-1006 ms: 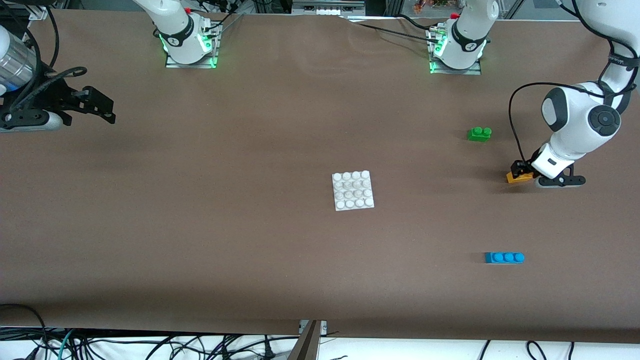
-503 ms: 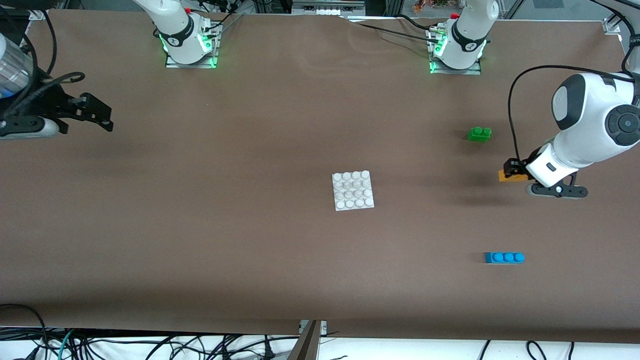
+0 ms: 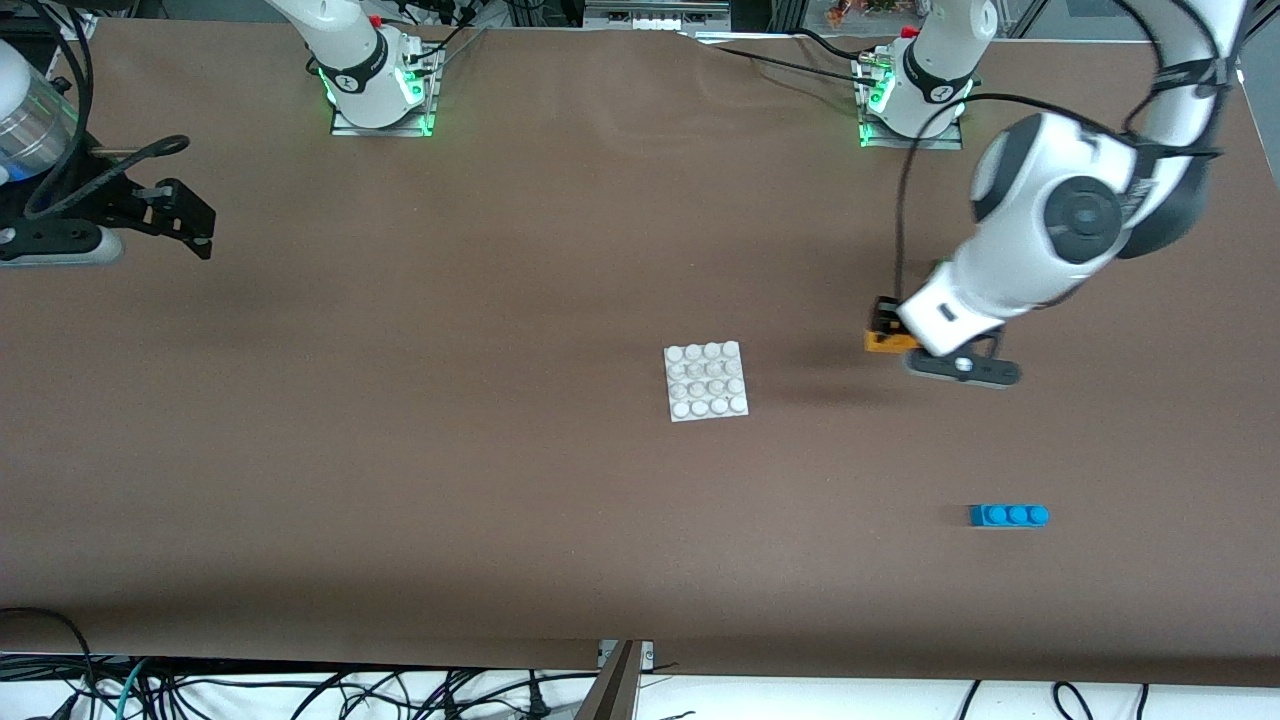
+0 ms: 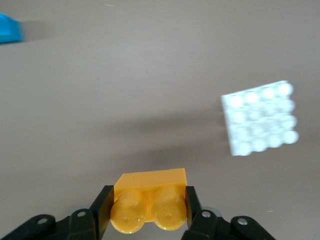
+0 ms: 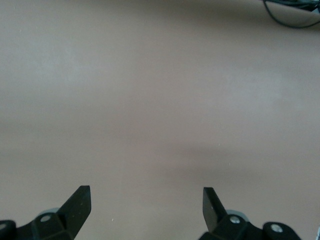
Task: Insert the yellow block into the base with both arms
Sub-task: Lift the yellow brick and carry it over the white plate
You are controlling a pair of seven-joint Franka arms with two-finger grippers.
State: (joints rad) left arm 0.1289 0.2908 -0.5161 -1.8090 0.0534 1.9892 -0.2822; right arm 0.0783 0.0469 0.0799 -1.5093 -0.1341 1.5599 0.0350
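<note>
My left gripper [image 3: 884, 328] is shut on the yellow block [image 3: 886, 342] and holds it in the air over bare table, between the base and the left arm's end. In the left wrist view the block [image 4: 150, 196] sits between the two black fingers [image 4: 102, 206], its two studs facing the camera. The white studded base [image 3: 706, 381] lies flat at the table's middle and shows in that wrist view as well [image 4: 260, 118]. My right gripper [image 3: 196, 228] hangs open over the right arm's end of the table, with only bare table between its fingertips [image 5: 146, 200].
A blue three-stud brick [image 3: 1008, 515] lies nearer the front camera than the left gripper, toward the left arm's end; its corner shows in the left wrist view [image 4: 10, 28]. Brown cloth covers the table [image 3: 450, 450]. Both arm bases [image 3: 378, 85] stand along the back edge.
The left gripper has lifted the yellow block off the table and carried it toward the base. The right gripper has shifted only slightly.
</note>
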